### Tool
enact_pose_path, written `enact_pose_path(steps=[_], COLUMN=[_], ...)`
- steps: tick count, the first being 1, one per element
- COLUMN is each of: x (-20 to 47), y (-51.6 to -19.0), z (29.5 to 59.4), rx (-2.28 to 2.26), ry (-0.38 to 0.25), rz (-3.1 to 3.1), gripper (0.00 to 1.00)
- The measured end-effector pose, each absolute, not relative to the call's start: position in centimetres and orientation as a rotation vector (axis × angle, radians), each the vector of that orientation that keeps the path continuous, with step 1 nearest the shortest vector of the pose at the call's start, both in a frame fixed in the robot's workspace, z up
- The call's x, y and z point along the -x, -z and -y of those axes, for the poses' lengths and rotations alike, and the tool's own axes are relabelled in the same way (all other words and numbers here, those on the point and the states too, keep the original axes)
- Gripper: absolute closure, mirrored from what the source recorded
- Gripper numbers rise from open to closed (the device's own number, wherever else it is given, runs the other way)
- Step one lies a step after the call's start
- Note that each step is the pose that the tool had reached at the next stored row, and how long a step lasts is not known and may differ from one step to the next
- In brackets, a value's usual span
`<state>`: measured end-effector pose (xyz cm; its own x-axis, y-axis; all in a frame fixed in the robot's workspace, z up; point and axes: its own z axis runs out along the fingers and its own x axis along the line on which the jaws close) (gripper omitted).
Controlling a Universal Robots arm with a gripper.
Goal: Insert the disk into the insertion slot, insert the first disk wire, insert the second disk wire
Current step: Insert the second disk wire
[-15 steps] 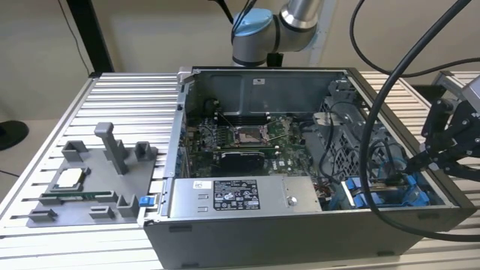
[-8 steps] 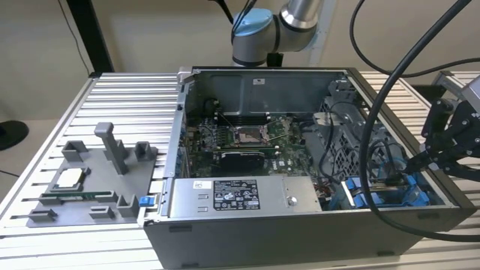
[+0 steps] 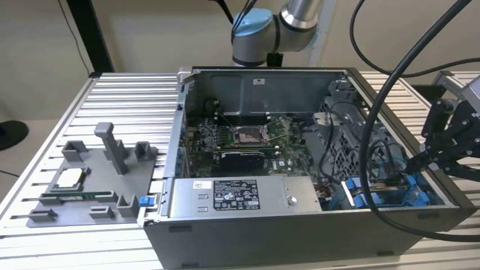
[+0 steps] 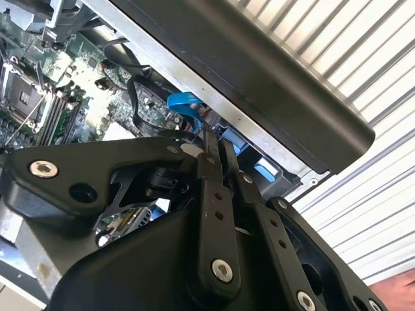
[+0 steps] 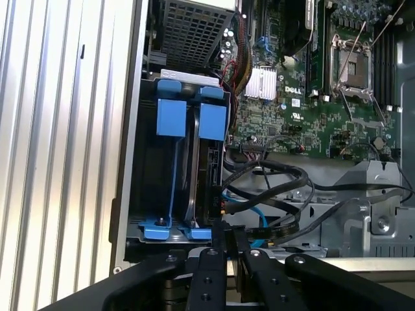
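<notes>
The disk (image 5: pixel 209 175) stands on edge inside the insertion slot (image 5: pixel 172 118), a grey bay with blue rails, at the case's front corner on the exterior view's right (image 3: pixel 375 197). My gripper (image 5: pixel 228 233) sits at the disk's connector end, fingers pressed close together. A black disk wire (image 5: pixel 292 217) loops round and ends at the fingertips; in the second wrist view this black wire (image 4: pixel 139 113) also runs into the gripper (image 4: pixel 216 146). A blue disk wire (image 5: pixel 259 217) reaches the disk's end beside it. In the exterior view the gripper (image 3: pixel 411 165) leans in over the case wall.
The open case holds a motherboard (image 3: pixel 248 140), a grey power supply box (image 3: pixel 240 194) and a perforated cage (image 5: pixel 194 26) beyond the bay. Thick black cables (image 3: pixel 375 112) hang across the case. A grey fixture (image 3: pixel 90 185) lies on the ribbed table (image 3: pixel 127 95).
</notes>
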<state>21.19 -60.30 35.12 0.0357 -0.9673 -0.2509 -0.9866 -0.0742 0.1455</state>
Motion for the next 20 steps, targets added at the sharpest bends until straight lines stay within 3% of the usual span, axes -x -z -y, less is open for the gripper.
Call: enact_pose_path(steps=[20], x=[-19.4], y=[-37.3], z=[60.3], rx=[2.211], ry=[-0.437], rz=[-2.089], gripper=[1.00])
